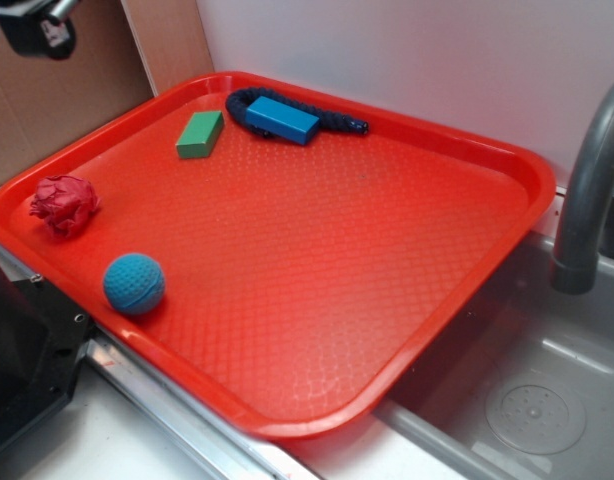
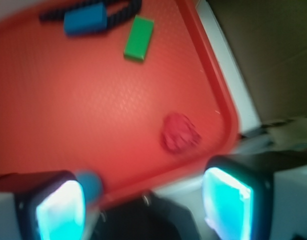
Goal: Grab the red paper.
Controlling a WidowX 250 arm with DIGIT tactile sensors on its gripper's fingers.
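The red paper point(image 1: 64, 204) is a crumpled crimson ball lying near the left rim of the orange-red tray point(image 1: 387, 330). In the wrist view the red paper point(image 2: 179, 132) shows blurred, near the tray's right rim point(image 2: 228, 105). My gripper point(image 2: 143, 210) hangs high above the left side of the tray, nearly over the paper. Its two cyan-lit fingers point(image 2: 61, 212) stand wide apart with nothing between them. In the exterior view only a dark part of the gripper point(image 1: 37, 25) shows at the top left corner.
A blue dimpled ball point(image 1: 134, 283) lies just in front of the paper. A green block point(image 1: 200, 134), a blue block point(image 1: 282, 119) and a dark braided rope point(image 1: 332, 121) sit at the tray's back. A grey faucet point(image 1: 587, 190) and sink point(image 1: 527, 400) are on the right.
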